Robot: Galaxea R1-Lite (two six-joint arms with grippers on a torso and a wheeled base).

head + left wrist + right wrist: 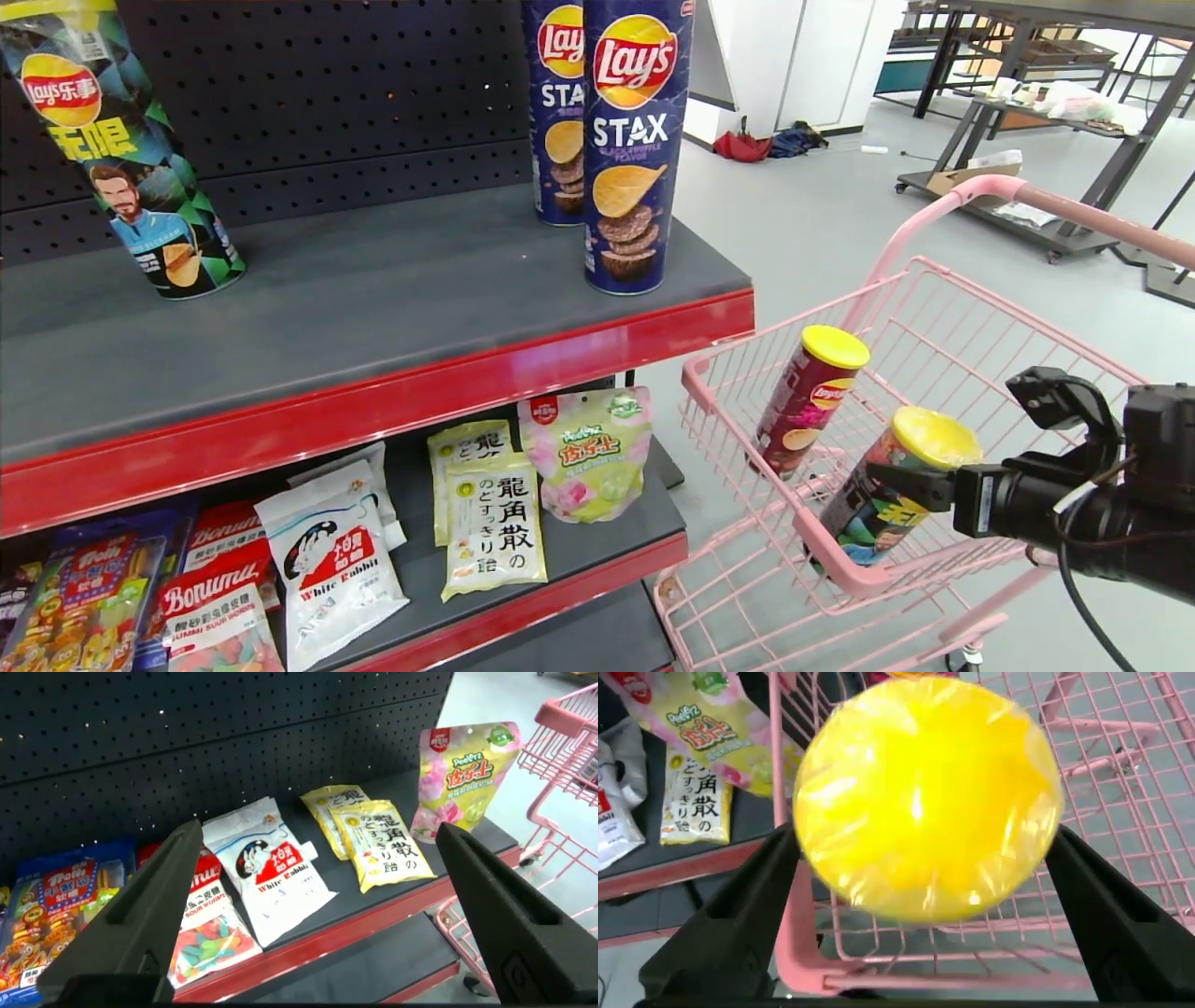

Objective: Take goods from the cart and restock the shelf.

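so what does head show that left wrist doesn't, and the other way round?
Head only: top shelf with two blue cans and a green can. In the cart, a red can and a multicolour can, both yellow-lidded. Right gripper at the multicolour can's lid.
Left wrist only: left gripper, open, facing the lower shelf.
Both: the lower shelf with its white bag, yellow packets and pink-green pouch, plus part of the cart.
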